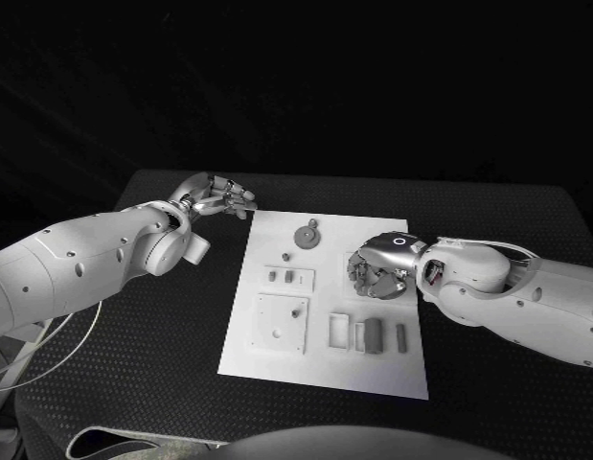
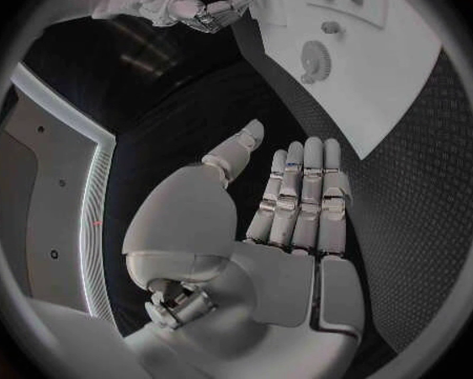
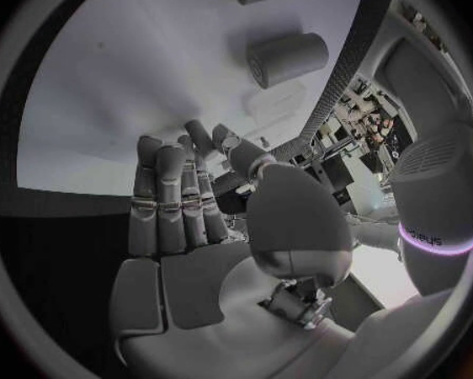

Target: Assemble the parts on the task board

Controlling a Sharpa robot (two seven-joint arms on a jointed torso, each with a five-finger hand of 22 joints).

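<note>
The white task board (image 1: 321, 359) lies in the middle of the black table. On it are a grey gear (image 1: 306, 233), a small peg (image 1: 286, 256), two small blocks (image 1: 290, 277), a square plate (image 1: 280, 321) and two open frames and two grey cylinders near the front. My right hand (image 1: 379, 269) hovers over the board's right side, fingers pointing down. In the right wrist view its fingers (image 3: 168, 198) are curled with the thumb beside them and nothing between. My left hand (image 1: 215, 199) is off the board's far left corner, and its fingers (image 2: 300, 198) are straight and hold nothing.
The left wrist view shows the board (image 2: 395, 101) with the gear (image 2: 315, 60), and my right hand (image 2: 199, 7) beyond. Two grey cylinders (image 3: 287, 57) lie on the board (image 3: 131, 76) in the right wrist view. Bare black table (image 1: 517, 230) surrounds the board.
</note>
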